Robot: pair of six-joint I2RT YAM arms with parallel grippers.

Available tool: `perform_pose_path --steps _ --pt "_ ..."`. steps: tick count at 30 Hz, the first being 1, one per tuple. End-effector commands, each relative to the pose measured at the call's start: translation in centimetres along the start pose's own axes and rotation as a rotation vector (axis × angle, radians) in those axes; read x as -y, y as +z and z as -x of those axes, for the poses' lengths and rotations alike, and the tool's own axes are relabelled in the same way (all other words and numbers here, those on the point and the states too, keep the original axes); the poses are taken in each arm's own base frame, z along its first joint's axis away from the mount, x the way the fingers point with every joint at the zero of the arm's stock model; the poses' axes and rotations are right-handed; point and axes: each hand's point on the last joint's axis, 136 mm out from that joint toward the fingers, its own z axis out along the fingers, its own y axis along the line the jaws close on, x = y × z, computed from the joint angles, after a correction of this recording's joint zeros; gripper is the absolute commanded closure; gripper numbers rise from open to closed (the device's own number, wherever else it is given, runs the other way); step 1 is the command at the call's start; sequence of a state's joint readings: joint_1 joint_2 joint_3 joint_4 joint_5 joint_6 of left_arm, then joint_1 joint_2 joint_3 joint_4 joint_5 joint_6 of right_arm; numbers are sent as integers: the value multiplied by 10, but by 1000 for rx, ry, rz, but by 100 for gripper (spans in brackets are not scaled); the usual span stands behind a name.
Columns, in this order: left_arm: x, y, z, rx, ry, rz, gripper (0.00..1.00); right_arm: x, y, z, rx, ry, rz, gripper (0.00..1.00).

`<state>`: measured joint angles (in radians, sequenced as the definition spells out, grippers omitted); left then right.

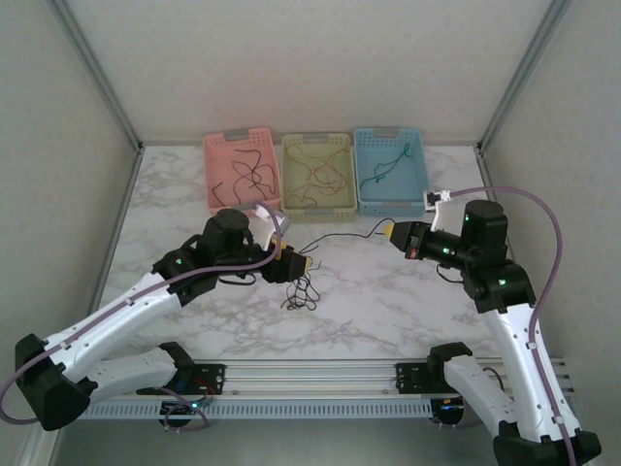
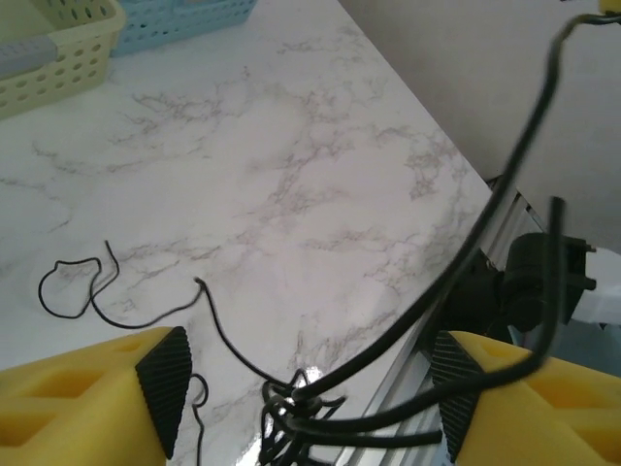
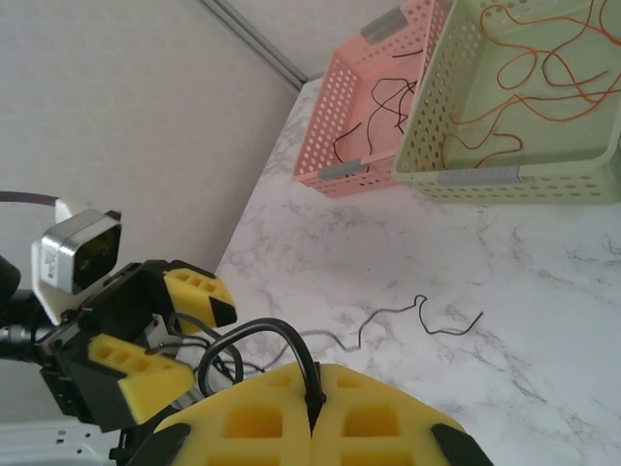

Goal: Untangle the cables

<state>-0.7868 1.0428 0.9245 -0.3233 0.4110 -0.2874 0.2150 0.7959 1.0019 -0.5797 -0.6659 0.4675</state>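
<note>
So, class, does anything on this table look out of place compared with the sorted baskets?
Yes: a knot of black cables hangs above the marble table, outside the pink basket holding other black ones. One strand stretches from it to the right gripper.

1. The table (image 1: 388, 301) has a white marble top with grey veins.
2. Three perforated baskets stand in a row along its far edge: the pink basket (image 1: 212, 180) on the left, the yellow-green basket (image 1: 318, 207) in the middle, the blue basket (image 1: 393, 205) on the right.
3. Thin black cables (image 1: 301, 294) hang in the air near the centre, well apart from the baskets.
4. A metal rail (image 1: 320, 374) runs along the near edge.
</note>
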Motion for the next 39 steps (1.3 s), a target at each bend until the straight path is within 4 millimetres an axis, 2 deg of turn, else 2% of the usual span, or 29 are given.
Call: perform_pose_path --steps 1,8,12,19,25,28,33,39 --pt "16 -18 9 19 49 -11 30 -7 -4 6 12 -3 0 100" --pt "14 -19 16 10 74 37 40 -8 -2 8 8 38 4 100" --pt "19 -19 19 10 85 27 53 -4 -2 7 4 45 -16 100" --pt "16 -13 12 -10 89 35 55 -4 -2 6 2 53 -13 100" --pt "17 -14 15 3 85 32 76 0 -1 4 -7 57 -28 100" --pt "16 -12 15 1 83 39 82 0 -1 3 -8 60 -28 100" --pt "13 -14 15 14 78 56 100 4 -1 1 -8 56 -48 100" --pt "8 -19 12 23 69 82 98 10 -1 2 -2 59 -78 100"
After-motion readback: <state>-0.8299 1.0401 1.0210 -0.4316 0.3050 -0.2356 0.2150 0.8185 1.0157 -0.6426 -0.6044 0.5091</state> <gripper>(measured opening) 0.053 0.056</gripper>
